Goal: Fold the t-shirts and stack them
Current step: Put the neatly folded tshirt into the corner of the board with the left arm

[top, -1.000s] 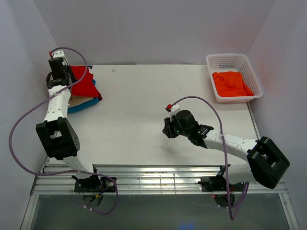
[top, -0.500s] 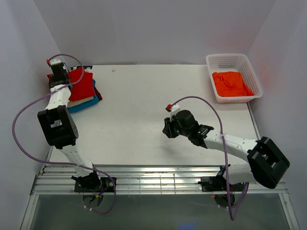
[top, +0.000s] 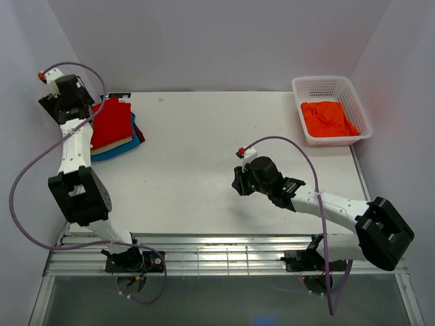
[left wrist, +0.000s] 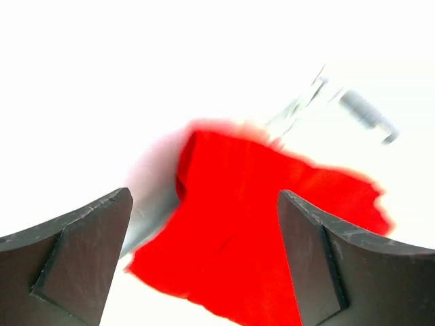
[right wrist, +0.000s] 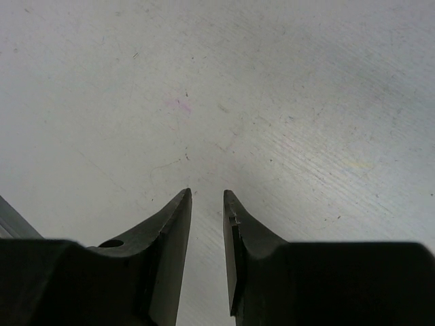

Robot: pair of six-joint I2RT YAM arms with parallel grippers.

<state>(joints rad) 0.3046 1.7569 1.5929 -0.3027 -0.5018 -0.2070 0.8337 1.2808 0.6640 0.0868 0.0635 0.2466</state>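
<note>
My left tool (left wrist: 204,255) hangs wide open and empty above the folded bright red cloth t-shirt (top: 112,122) topping the stack; my right tool (right wrist: 207,204), nearly closed and empty, I judge must next fetch the crumpled orange t-shirt (top: 328,118) far right.

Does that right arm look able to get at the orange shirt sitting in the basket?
Probably yes. The orange shirt lies uncovered in the open-topped basket on the right arm's side, with bare table between. The right fingers hold nothing, though they stand nearly closed and would need opening.
</note>
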